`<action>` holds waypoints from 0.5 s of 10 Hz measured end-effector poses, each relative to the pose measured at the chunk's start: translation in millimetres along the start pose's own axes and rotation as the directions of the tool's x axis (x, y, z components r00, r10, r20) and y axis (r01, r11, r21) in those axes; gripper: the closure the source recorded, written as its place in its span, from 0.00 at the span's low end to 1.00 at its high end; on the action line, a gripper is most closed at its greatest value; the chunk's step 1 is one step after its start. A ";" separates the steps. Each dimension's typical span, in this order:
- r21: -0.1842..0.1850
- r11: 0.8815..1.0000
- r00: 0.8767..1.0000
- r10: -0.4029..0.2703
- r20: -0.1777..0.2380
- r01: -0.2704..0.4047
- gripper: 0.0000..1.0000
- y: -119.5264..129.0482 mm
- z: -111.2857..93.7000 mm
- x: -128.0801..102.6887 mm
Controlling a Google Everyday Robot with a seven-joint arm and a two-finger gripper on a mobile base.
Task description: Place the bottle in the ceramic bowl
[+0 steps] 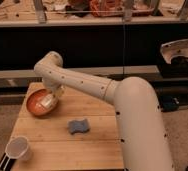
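The orange-brown glossy ceramic bowl (32, 104) sits at the back left of the wooden table (97, 145). My gripper (51, 100) reaches down from the white arm (82, 85) over the bowl's right half. It is shut on the small white bottle (47, 103), which hangs tilted above the bowl, well clear of its bottom. The gripper hides part of the bottle and the bowl's right rim.
A blue sponge (78, 126) lies mid-table, in front of and to the right of the bowl. A white cup (18, 148) stands at the front left corner beside a black striped object (4, 161). Dark shelving runs behind the table.
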 end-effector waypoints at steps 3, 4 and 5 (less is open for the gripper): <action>0.009 1.000 1.000 -0.023 -0.003 0.023 1.00 -21.9 8.1 -13.2; 0.012 0.999 1.000 -0.030 -0.009 0.030 1.00 -24.6 9.9 -11.6; 0.013 0.999 0.999 -0.031 -0.011 0.032 1.00 -24.1 10.9 -9.2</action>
